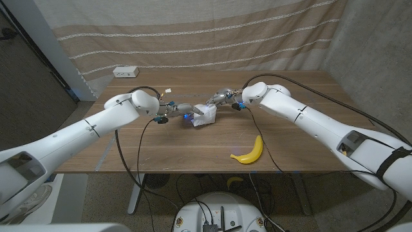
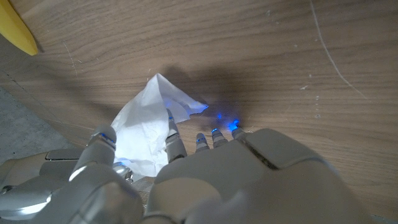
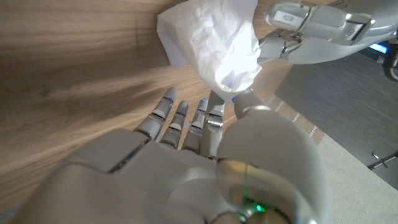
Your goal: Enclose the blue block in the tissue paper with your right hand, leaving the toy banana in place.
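Toy banana (image 1: pixel 250 152) lies nearest the front edge of the wooden table (image 1: pixel 302 96), at about 5 o'clock from the table's middle, well apart from both hands; a yellow tip of it also appears in the left wrist view (image 2: pixel 17 30). Further in, near the table's middle, sits the tissue paper (image 1: pixel 205 116), a crumpled white bundle standing up off the wood. The blue block is not visible as such (only a blue glint at the tissue's 9 o'clock edge in the head view, and I cannot tell whether that is the block or a light on a finger), so its place cannot be confirmed beyond being under or within the tissue. Left hand (image 1: pixel 175 109) comes in from 9 o'clock of the tissue, fingers reaching to it; in the left wrist view the left hand (image 2: pixel 205 180) has one finger and the thumb against the white paper, the others lying on bare wood beside it. Right hand (image 1: pixel 223 98) comes in from about 1 o'clock; in the right wrist view the right hand (image 3: pixel 205 155) pinches a bulge of tissue (image 3: pixel 214 43) at the thumb side, other fingers loosely spread toward the table. Farthest back, at 11 o'clock, a white power strip (image 1: pixel 126 71) rests by the curtain (image 1: pixel 193 32).
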Action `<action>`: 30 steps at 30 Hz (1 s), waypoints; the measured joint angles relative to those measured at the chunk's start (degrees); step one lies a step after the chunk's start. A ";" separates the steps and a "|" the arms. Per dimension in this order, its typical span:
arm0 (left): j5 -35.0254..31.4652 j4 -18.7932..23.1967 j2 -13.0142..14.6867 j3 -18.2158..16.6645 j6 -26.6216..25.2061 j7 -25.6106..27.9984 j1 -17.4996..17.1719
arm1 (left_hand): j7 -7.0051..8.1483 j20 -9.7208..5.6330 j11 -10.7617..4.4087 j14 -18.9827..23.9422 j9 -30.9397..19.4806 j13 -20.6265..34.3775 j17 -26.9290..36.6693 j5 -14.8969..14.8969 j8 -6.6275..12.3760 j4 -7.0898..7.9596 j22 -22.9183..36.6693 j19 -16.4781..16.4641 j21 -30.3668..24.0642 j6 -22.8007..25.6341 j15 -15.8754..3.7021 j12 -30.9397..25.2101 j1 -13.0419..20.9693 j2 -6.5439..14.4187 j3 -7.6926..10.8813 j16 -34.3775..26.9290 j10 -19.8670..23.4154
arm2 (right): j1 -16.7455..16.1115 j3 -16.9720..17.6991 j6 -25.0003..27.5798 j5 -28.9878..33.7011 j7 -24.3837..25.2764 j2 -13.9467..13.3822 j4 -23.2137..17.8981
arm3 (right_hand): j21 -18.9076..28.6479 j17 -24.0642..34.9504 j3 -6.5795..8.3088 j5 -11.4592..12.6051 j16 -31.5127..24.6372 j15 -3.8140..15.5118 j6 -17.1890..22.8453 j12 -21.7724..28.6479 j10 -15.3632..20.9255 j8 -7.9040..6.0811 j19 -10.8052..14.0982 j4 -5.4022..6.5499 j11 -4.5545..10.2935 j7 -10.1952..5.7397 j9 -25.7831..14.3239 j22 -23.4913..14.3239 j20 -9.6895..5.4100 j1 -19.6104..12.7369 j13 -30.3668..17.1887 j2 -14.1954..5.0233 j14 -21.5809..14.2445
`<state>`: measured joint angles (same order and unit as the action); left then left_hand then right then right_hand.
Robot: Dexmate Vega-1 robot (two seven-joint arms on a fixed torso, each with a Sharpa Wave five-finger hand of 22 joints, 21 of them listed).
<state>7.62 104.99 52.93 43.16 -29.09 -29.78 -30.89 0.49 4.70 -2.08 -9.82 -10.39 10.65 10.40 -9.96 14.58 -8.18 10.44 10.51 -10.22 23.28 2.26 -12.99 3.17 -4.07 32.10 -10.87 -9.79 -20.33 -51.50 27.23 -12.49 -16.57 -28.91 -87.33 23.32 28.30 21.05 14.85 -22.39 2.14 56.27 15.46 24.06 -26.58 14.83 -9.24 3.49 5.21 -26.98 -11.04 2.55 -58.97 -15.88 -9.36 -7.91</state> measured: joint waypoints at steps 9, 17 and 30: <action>0.96 0.83 0.16 -1.05 -0.79 1.33 -0.72 | -1.96 0.01 1.68 0.00 0.00 0.00 0.00 0.00 -0.63 0.25 0.00 -0.03 -1.80 0.68 0.00 -0.58 -0.98 0.08 -0.25 -0.39 1.69 | -0.68 -1.12 -2.84 4.83 3.59 0.70 1.32 | 0.42 0.27 0.00 0.00 -0.55 -0.11 -0.19 0.00 0.23 0.52 0.94 0.00 0.23 -0.27 0.43 0.00 -0.09 0.00 0.00 0.00 -0.73; 1.76 1.82 0.50 -1.73 -1.92 3.18 -1.17 | -2.06 1.26 2.35 -0.02 -0.09 0.01 0.01 -0.23 -1.06 0.47 0.30 -0.83 -2.73 0.57 1.09 -0.58 -1.33 0.43 -0.47 -0.89 2.80 | -2.66 -1.43 -6.20 7.49 6.86 1.63 3.54 | 1.24 0.26 0.00 -0.67 -1.68 0.00 -0.15 0.45 1.51 0.97 2.17 0.00 1.36 -1.92 1.23 -0.01 -0.50 0.00 0.01 0.00 -2.69; 1.63 4.68 1.65 -2.91 -5.27 7.46 -2.13 | -1.62 1.95 2.76 0.06 -0.15 0.02 0.01 -0.23 -1.90 0.68 0.21 -0.90 -2.88 0.15 1.17 -0.81 -1.80 0.92 -0.68 -1.33 4.12 | -5.51 -1.95 -13.64 16.05 14.52 2.55 6.88 | 1.72 0.37 -0.25 -1.13 -2.63 -0.01 0.29 1.11 3.78 1.80 2.98 0.25 2.53 -2.96 2.29 -0.01 -0.91 0.01 0.01 0.01 -4.72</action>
<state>9.26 109.67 54.58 40.25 -34.36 -22.32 -33.03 -1.13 6.64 0.69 -9.76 -10.55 10.66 10.41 -10.19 12.68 -7.50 10.64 9.61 -13.09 23.43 3.43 -13.80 1.37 -3.16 31.42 -12.20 -5.68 -25.84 -53.45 13.60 3.56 -2.05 -26.36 -80.45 25.04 28.67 20.80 13.72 -25.01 2.14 56.56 16.57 27.84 -24.78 17.80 -9.00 6.02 2.25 -24.69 -11.06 1.64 -58.96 -15.87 -9.35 -12.62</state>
